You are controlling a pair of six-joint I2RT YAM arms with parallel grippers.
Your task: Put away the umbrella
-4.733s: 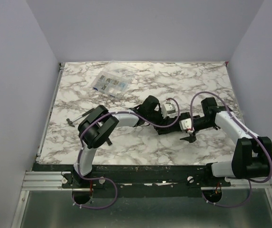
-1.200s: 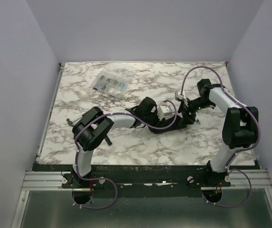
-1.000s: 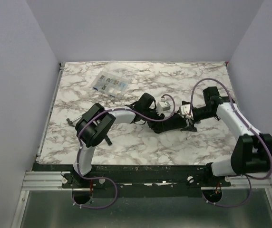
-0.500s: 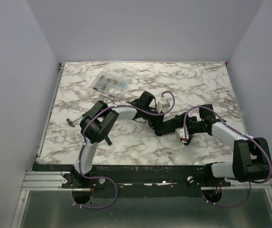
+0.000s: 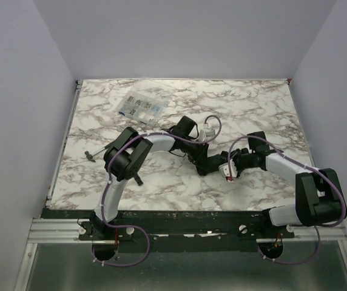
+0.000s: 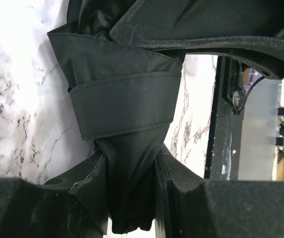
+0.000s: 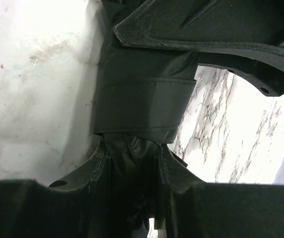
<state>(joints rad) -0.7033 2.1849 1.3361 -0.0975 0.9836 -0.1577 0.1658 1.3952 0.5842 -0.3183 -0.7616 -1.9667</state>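
Mid-table | left gripper and right gripper both clamp the umbrella | it looks collapsed and strapped | putting away seems left to do

Overhead: I get soft, even light; sharp, with faint shadows.
Left wrist: table washed out by glare; my foreground blurs.
Right wrist: umbrella fabric underexposed, nearly black.

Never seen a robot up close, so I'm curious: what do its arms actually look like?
Both the left arm and right arm have white tube-like links joined by chunky black joints. Thin purple cables loop along each. The fingers are matte black.
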